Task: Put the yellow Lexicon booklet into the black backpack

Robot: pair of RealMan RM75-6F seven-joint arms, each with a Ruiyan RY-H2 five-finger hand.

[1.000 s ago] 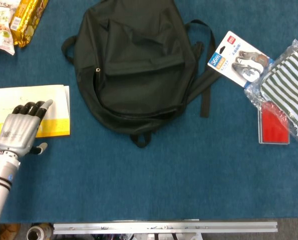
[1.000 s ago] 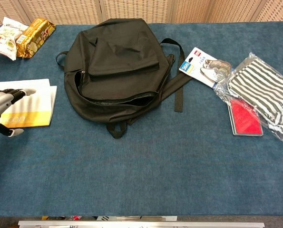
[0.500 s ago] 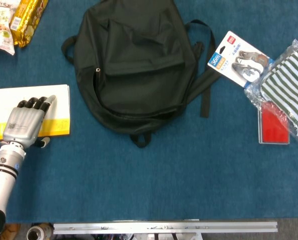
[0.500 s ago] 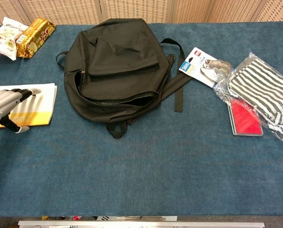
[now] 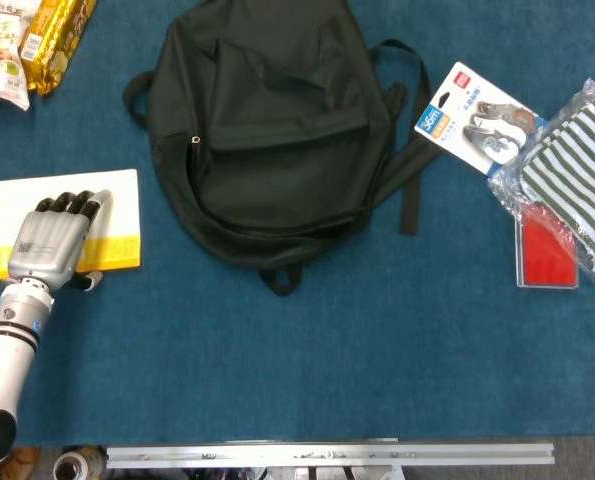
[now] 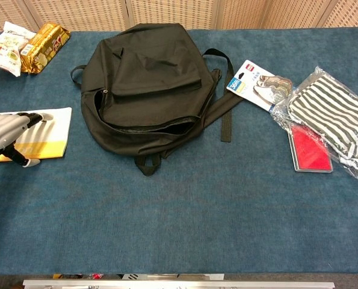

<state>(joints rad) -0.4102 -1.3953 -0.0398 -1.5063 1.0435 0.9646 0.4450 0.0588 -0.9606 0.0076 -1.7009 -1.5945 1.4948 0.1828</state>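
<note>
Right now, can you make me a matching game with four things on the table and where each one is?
Things:
1. yellow booklet
2. black backpack
3. striped pouch
4. gold snack pack

Places:
A. far right edge of the table
B. middle of the table, at the back
C. back left corner
D. left side, under the left hand

Right pairs: 1-D, 2-B, 3-A, 4-C.
</note>
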